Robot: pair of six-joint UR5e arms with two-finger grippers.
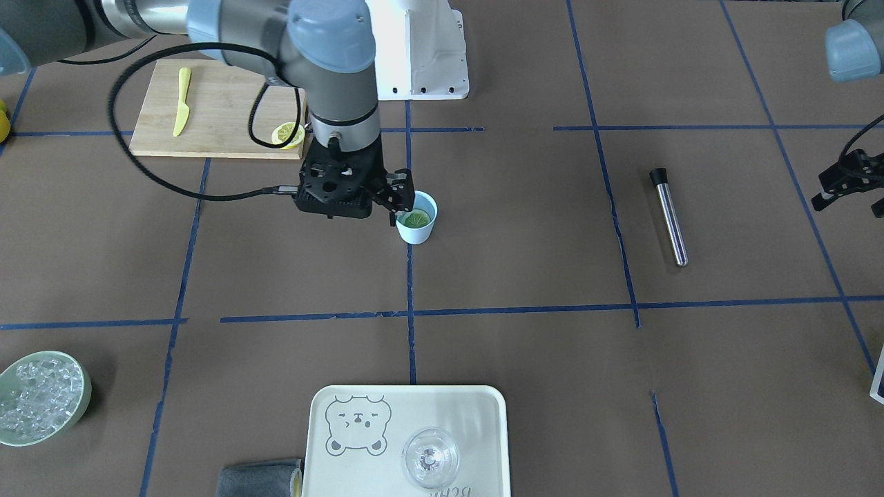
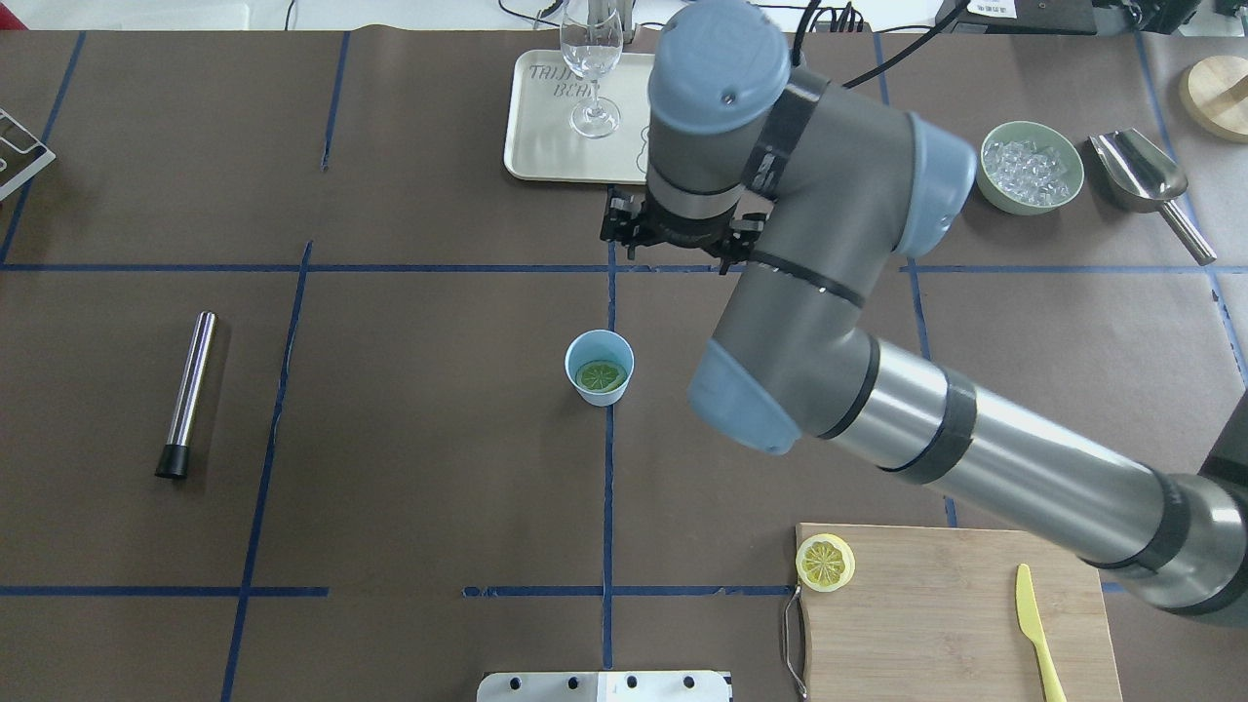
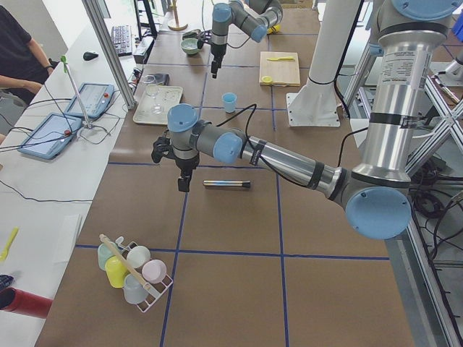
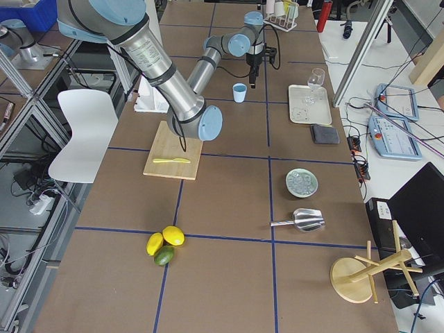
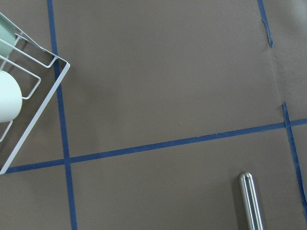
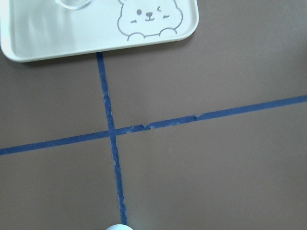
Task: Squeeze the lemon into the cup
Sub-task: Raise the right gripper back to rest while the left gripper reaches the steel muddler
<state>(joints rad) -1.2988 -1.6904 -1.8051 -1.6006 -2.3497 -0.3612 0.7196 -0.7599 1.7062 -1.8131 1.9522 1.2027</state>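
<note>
cup [image 2: 597, 395]: upright mid-table [image 2: 409, 419], on a blue tape line
lime slice [image 2: 600, 375]: lies flat inside the cup, cut face up; green against the blue inside
right hand [image 1: 397, 207]: hangs above the table at 1 o'clock from the cup in the overhead view, between cup and tray [image 2: 536, 146]; not touching the cup, holds nothing visible; finger spread: wide open
left hand [image 3: 184, 182]: up off the table, above the steel bar with a black cap [image 2: 187, 393]; nothing seen in it; wide or narrow: wide open
steel bar: 9 o'clock from the cup, well apart
lemon slice [image 2: 825, 563]: on the cutting board [image 2: 936, 604] corner, 4 o'clock from the cup
yellow knife [image 2: 1036, 629]: on the same board
wine glass [image 2: 591, 68]: upright on the tray, 12 o'clock from the cup
bowl of ice [image 2: 1032, 205]: 2 o'clock from the cup
</note>
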